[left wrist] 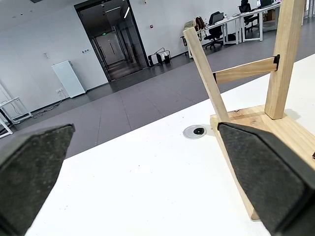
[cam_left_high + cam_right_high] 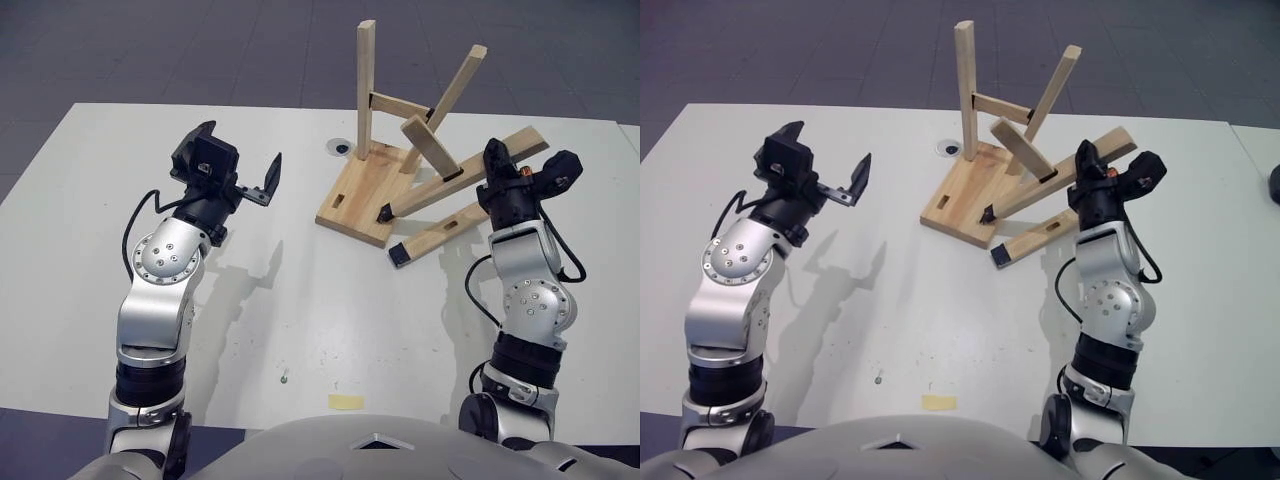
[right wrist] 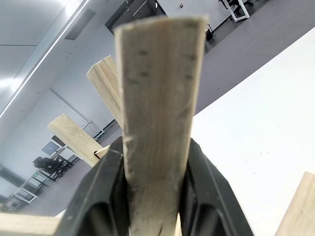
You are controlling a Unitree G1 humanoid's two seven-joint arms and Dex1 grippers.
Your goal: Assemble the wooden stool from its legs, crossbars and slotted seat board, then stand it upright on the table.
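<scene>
1. Left eye view. A pale, rectangular, slotted wooden seat board (image 2: 350, 200) lies underside up on the white worktop (image 2: 300, 300). One light wooden upright leg (image 2: 366, 90) stands in it and a leaning leg (image 2: 455, 90) tilts away, with a short wooden crossbar (image 2: 400, 103) joining the two. The right hand (image 2: 500, 170) pinches a third leg (image 2: 430, 190), whose dark-tipped lower end appears to touch the board's near edge. A fourth leg (image 2: 440, 232) lies just beside it. Hazard: a slanted push would slide the unrestrained board or topple the standing pair.

2. Right eye view. The black left hand (image 2: 825, 158) hovers empty with fingers spread, well apart from the board. Hazard: nothing braces the board against the right arm's force.

3. Left wrist view. Dark foam pads (image 1: 266, 172) stand wide apart, with the board and upright leg beyond them. Hazard: a careless approach could clip that leg and lever it from its slot.

4. Right wrist view. The third leg sits clamped between two black fingers (image 3: 106, 196), seen end-on. Hazard: the grip is far from the working end, so the leg may pivot in the pads, miss its slot or jam.
</scene>
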